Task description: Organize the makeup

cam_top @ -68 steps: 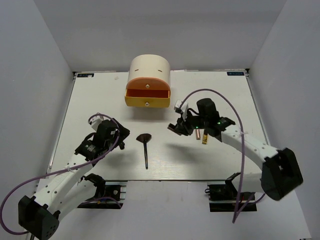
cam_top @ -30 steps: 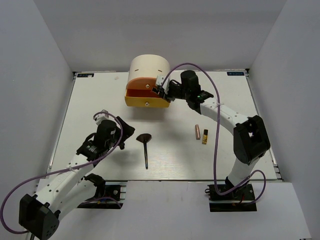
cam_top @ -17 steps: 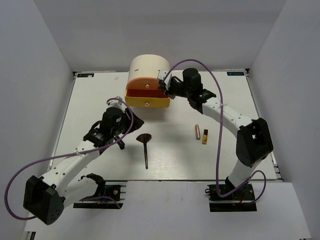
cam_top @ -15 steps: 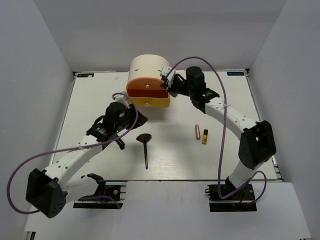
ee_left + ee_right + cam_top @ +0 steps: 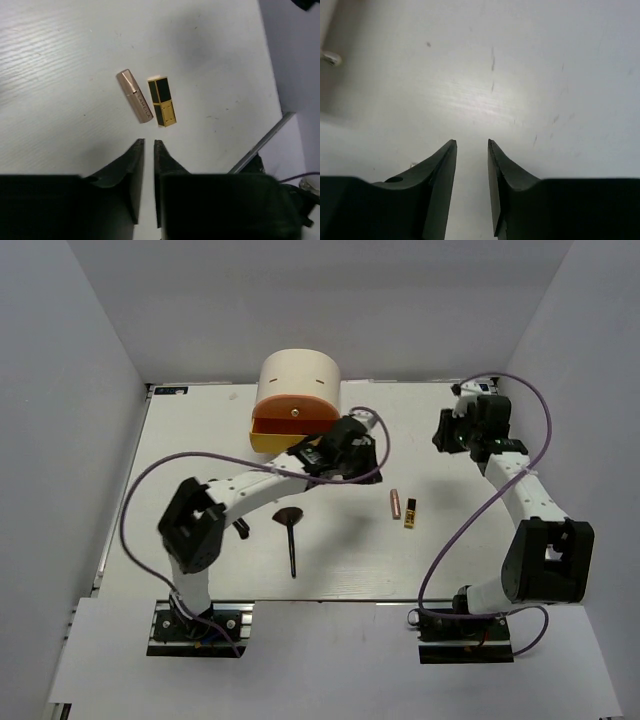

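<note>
Right of the round cream box with orange and yellow drawers [image 5: 298, 375], on the arms' side, a slim rose-gold tube [image 5: 135, 96] and a square black-and-gold lipstick [image 5: 161, 101] lay side by side. Their long axes pointed almost at the left gripper [image 5: 148, 146], just ahead of its nearly met, empty jaws. The right gripper [image 5: 471, 145], slightly parted and empty, hung farther off.
</note>
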Controlling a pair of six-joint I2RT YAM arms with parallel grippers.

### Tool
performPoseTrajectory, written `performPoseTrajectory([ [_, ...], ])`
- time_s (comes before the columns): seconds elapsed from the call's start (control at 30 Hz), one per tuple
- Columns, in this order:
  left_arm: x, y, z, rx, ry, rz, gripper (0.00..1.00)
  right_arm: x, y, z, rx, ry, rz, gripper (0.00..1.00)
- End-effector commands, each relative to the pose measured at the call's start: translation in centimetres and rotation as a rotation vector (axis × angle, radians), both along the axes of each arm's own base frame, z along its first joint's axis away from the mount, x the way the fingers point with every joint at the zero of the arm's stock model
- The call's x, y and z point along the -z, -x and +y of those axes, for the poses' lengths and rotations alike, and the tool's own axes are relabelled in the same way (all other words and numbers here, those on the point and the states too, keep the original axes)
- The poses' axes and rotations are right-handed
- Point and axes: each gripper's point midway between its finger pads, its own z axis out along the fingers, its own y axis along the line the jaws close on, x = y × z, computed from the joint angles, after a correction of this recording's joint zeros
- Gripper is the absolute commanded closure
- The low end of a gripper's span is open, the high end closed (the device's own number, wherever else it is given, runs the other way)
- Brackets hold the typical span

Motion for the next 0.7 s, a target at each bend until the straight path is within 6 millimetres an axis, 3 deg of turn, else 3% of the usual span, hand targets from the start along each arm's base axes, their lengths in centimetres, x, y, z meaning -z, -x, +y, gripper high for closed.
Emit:
performPoseTrajectory([
  [0.0,3.0,-0.9,-1.1,-0.052,-0.155,0.018,0.73,1.6,3.3,-0.4,0.049,-0.097,0.122,0.62],
  [0.03,2.2,-1.3,-2.0,-0.073,-0.162,0.03,0.58,2.0,3.5,-2.1,0.091,-0.106,0.137,0.61],
  [0.07,2.6,-1.8,-2.4,-0.08,-0.178,0.034,0.55,2.7,4.0,-2.0,0.084,-0.117,0.157,0.63],
  [0.1,5.8,-1.8,-2.5,-0.084,-0.261,0.076,0.54,2.8,4.2,-2.3,0.09,-0.121,0.162,0.64],
  [0.13,3.9,-2.5,-4.2,-0.083,-0.226,0.045,0.49,3.0,4.4,-2.2,0.08,-0.132,0.167,0.65],
  [0.17,5.9,-3.1,-4.6,-0.094,-0.264,0.062,0.45,3.3,4.7,-2.2,0.079,-0.135,0.176,0.65],
  [0.23,5.8,-3.4,-5.7,-0.097,-0.265,0.058,0.4,3.5,4.7,-2.4,0.083,-0.138,0.174,0.65],
  [0.3,7.1,-3.7,-5.7,-0.114,-0.278,0.065,0.31,3.8,4.7,-2.3,0.08,-0.142,0.177,0.65],
  [0.67,10.8,-2.6,-7.2,-0.11,-0.334,0.064,0.31,3.8,4.5,-2.3,0.095,-0.203,0.18,0.66],
])
